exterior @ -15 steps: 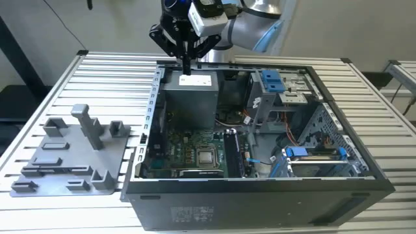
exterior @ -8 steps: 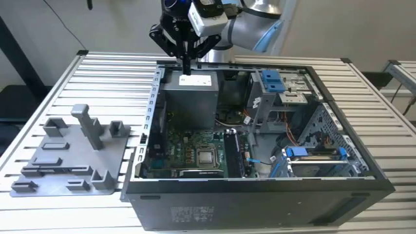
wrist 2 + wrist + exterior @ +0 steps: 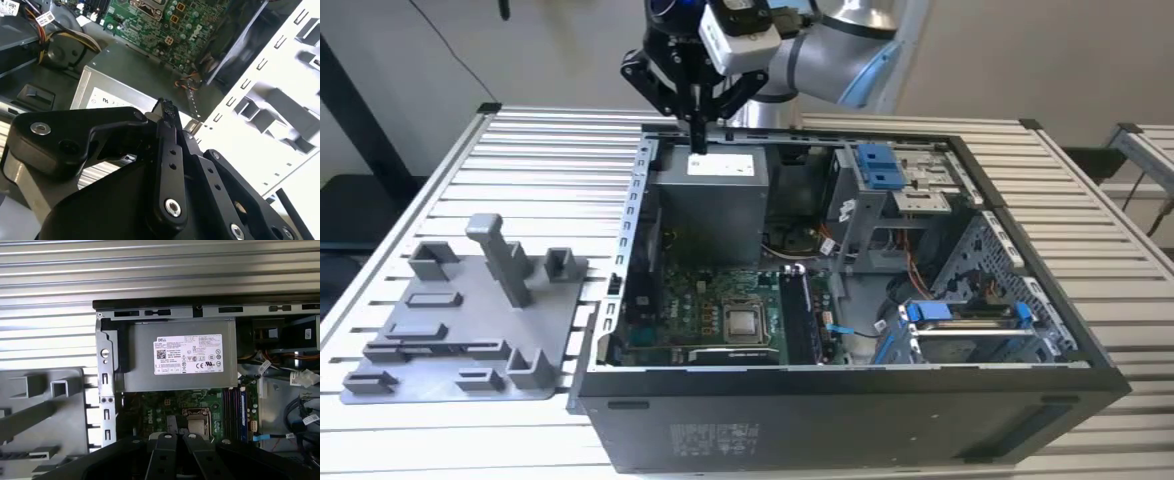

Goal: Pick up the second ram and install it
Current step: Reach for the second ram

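The ram [image 3: 243,407], as far as can be told, is the thin blue strip seated in the memory slot farthest from the processor socket [image 3: 195,421], on the motherboard [image 3: 150,410] just past the power supply [image 3: 177,357]. Its long axis runs straight away from the power supply's edge, parallel with the dark slots beside it. The gripper [image 3: 699,140] hangs above the power supply's outer end, close to the case [image 3: 854,430] wall. It points down and is drawn to a narrow close, with nothing seen between the fingers [image 3: 168,130]. The second wrist view looks along those fingers to the power supply's labelled face below them. The first wrist view gives the slots and the blue strip. The exterior view takes in a grey fixture plate [image 3: 454,340] with upright posts, lying outside the case, well apart from the power supply toward the exterior view's left. Blue drive latches [image 3: 881,165] sit near the power supply on its other side. Case and plate rest on a slatted metal table [image 3: 547,150]. Behind it is a pale wall, and a second slatted table [image 3: 1147,150] stands at the exterior view's right.
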### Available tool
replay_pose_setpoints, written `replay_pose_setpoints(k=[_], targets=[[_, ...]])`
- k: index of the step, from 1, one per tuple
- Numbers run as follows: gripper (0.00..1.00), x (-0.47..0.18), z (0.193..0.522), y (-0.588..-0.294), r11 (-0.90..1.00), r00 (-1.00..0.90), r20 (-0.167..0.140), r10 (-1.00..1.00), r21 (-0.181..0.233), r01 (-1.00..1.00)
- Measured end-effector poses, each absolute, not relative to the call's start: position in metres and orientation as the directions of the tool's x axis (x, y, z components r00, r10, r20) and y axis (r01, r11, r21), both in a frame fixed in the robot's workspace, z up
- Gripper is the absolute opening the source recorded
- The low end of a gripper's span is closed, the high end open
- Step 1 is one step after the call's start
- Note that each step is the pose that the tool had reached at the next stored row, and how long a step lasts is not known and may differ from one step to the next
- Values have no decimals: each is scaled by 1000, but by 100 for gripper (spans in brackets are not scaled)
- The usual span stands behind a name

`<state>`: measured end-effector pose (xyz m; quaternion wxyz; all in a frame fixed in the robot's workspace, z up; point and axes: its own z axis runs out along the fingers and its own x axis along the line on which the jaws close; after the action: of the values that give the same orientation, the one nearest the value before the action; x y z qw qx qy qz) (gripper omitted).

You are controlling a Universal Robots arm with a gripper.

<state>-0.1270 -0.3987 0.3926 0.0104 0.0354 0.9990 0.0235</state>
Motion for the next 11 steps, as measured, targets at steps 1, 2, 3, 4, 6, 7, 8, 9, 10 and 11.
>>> replay_pose_setpoints(k=[1, 2, 3, 4, 6, 7, 8, 9, 10, 11], targets=[[11, -129, 393, -399, 996, -997, -19, 71, 48, 70], [11, -131, 393, -399, 996, -997, -19, 71, 48, 70], [11, -134, 393, -399, 996, -997, -19, 71, 48, 70], [11, -136, 393, -399, 996, -997, -19, 71, 48, 70], [11, -143, 393, -399, 996, -997, -19, 70, 48, 69], [11, -146, 393, -399, 996, -997, -19, 70, 48, 69], [11, -149, 393, -399, 997, -997, -19, 69, 48, 69], [11, -152, 393, -399, 997, -997, -19, 69, 48, 68], [11, -155, 393, -399, 997, -997, -19, 69, 48, 68], [11, -158, 393, -399, 997, -997, -19, 69, 48, 68]])
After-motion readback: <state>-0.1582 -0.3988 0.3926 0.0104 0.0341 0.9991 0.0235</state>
